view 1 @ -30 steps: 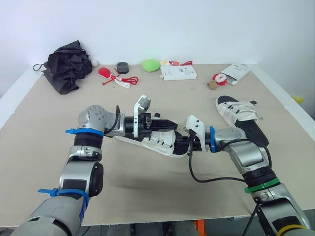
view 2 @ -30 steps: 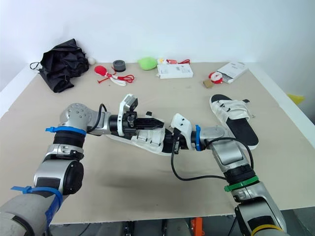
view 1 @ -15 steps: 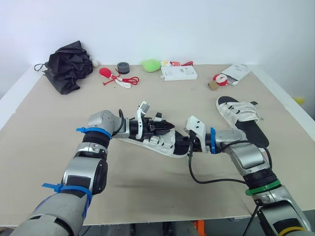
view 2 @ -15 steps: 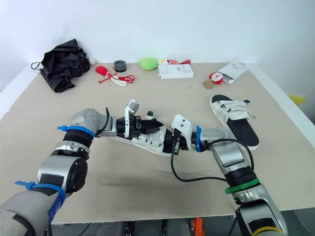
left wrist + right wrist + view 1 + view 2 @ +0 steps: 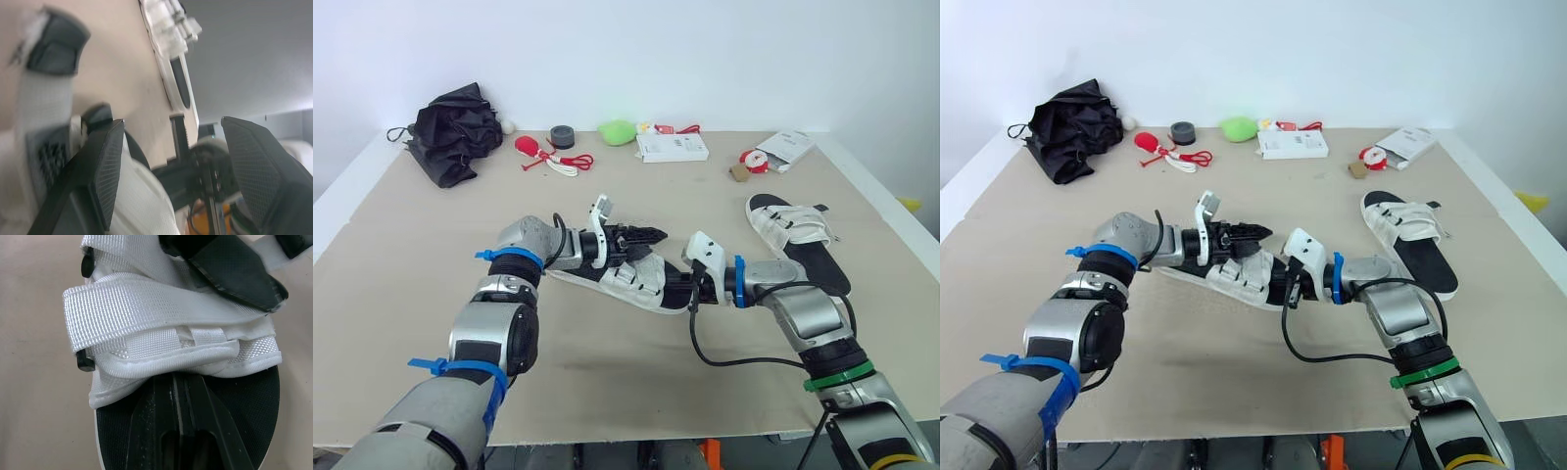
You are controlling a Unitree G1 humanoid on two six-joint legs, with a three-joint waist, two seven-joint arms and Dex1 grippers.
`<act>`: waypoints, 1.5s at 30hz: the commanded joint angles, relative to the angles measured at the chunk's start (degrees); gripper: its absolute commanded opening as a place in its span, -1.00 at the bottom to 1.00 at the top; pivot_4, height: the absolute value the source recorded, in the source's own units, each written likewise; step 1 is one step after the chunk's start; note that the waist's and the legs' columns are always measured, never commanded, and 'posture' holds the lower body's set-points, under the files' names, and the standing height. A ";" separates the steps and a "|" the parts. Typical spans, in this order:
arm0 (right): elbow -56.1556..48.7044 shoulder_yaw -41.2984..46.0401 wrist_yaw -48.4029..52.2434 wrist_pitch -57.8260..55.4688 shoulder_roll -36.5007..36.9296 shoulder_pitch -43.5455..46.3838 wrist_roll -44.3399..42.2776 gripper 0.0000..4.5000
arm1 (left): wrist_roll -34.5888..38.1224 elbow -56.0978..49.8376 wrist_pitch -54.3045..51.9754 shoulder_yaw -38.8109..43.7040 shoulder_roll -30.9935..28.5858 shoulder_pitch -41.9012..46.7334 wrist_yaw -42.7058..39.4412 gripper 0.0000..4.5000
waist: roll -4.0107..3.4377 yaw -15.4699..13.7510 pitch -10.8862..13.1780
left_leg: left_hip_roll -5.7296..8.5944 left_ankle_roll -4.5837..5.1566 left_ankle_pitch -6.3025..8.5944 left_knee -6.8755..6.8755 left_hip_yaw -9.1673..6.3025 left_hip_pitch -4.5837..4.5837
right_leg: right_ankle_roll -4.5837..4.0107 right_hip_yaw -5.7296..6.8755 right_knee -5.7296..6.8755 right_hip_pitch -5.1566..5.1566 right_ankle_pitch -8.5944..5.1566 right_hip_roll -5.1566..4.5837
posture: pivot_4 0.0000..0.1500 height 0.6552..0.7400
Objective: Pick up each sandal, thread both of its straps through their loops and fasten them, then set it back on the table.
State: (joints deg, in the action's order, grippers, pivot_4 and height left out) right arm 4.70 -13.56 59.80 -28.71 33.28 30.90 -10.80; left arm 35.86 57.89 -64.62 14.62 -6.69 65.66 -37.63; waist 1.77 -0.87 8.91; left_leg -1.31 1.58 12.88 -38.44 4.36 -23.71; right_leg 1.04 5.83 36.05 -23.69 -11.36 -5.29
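No brand or label shows on either sandal. A white box at 12 o'clock and a white packet at 1 o'clock carry red marks, but their print is too small to read.

The near sandal, with a black sole and white straps, sits at the centre of the counter, its length running from 9 to 3 o'clock. Whether its whole sole rests on the counter cannot be told.

The left gripper hovers just above the sandal from the 9 o'clock side. Its fingers are spread wide with nothing between them. In the left wrist view a white strap lies beside one finger, blurred.

The right gripper reaches in from 3 o'clock. Its fingers are pressed together on the black footbed, and their tips are hidden under the edge of a white webbing strap. Whether they pinch anything there cannot be seen. A dark fastening tab lies across the upper strap and is cut off at the edge of that view.

The far sandal lies flat at 3 o'clock, well apart, with a dark tab jutting from its outer side.

Along the far edge sit a crumpled black bundle at 10 o'clock, a red item with cord, a grey roll and a green lump. What the green lump is remains unclear.
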 commanded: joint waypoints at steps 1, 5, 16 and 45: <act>2.03 -2.49 0.49 -2.26 1.02 -2.14 1.89 -1.00 | 2.97 3.65 2.39 8.10 0.35 3.63 7.97 0.47 | 0.03 0.01 0.03 | 0.00 -0.01 0.00 0.00 0.00 0.00 | -0.01 0.05 0.00 -0.01 0.00 0.00 | 1.00 1.00; 2.03 -2.40 0.60 -2.26 1.09 -2.06 1.90 -1.00 | 6.47 2.60 -0.79 13.61 -0.12 6.30 11.15 0.47 | 0.07 0.21 0.07 | -0.01 0.05 -0.03 0.03 -0.02 -0.24 | -0.02 0.08 0.01 -0.23 -0.01 0.00 | 1.00 1.00; -10.18 6.07 1.85 -7.89 4.79 -3.90 -5.91 -1.00 | 5.82 -36.77 1.31 -3.10 -9.68 -10.90 -10.97 0.47 | -0.02 0.22 0.30 | 0.08 -0.07 0.04 0.18 0.05 -0.52 | -0.14 -0.09 0.05 -0.54 -0.17 0.09 | 1.00 1.00; -49.12 33.94 -24.61 -23.81 2.04 -26.24 -52.29 -1.00 | -15.35 -34.29 55.58 -22.60 -22.90 -26.61 -49.94 0.47 | -0.17 0.01 1.07 | -0.02 0.21 0.50 -0.02 0.14 -0.77 | -0.13 -0.36 0.05 -0.76 -0.44 0.44 | 1.00 1.00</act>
State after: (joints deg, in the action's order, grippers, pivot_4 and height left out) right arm -42.26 19.75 36.44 -53.77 35.07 4.82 -60.64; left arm 21.15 22.96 -10.86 -7.80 -29.83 38.06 -86.62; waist 1.59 -0.85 9.98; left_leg -1.33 1.81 13.39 -38.45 4.51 -24.48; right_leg 0.91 5.45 36.10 -24.45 -11.81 -4.83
